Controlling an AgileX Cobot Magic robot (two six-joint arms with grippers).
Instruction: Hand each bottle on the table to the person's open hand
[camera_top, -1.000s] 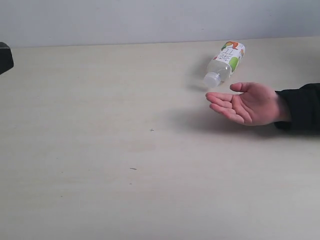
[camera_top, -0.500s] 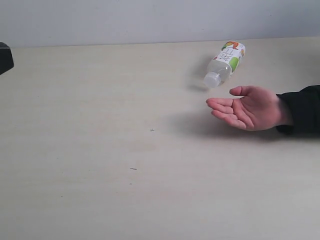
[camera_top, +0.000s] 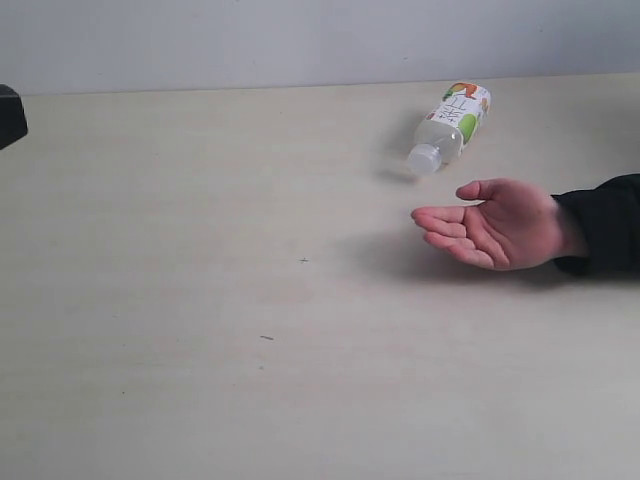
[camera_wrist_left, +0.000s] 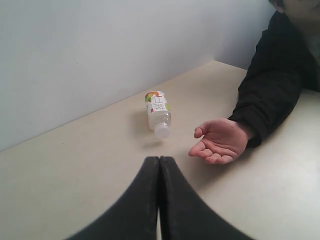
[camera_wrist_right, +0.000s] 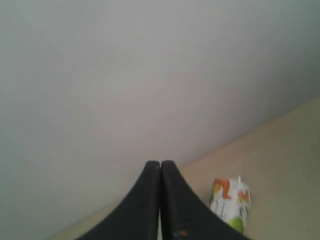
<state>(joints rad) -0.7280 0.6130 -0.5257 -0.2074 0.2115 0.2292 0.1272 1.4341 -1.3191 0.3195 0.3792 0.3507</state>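
At the far right of the table, find a single bottle lying on its side, fruit label toward the wall, white cap pointing at the open hand held palm up just nearer, close by but not touching. See no other bottle in any view. Note the left pincer pressed together and empty, well off to the left of both bottle and hand. Note the right pincer likewise pressed together, gripping nothing, with only the labelled end of the bottle showing beyond it.

Expect trouble first from the shut jaws: spread them before descending, or risk shoving the bottle instead of grasping it. Being round and on its side, probably rolls at the slightest nudge, perhaps away toward the wall. Beware too of the hand so close to the cap: coming in from the near side, risks bumping the fingers or the dark sleeve. Avoid pinching the smooth clear end by the cap; probably slips there, so favour the wider labelled body. Hold off releasing until well over the palm; otherwise drops short, back onto the table.
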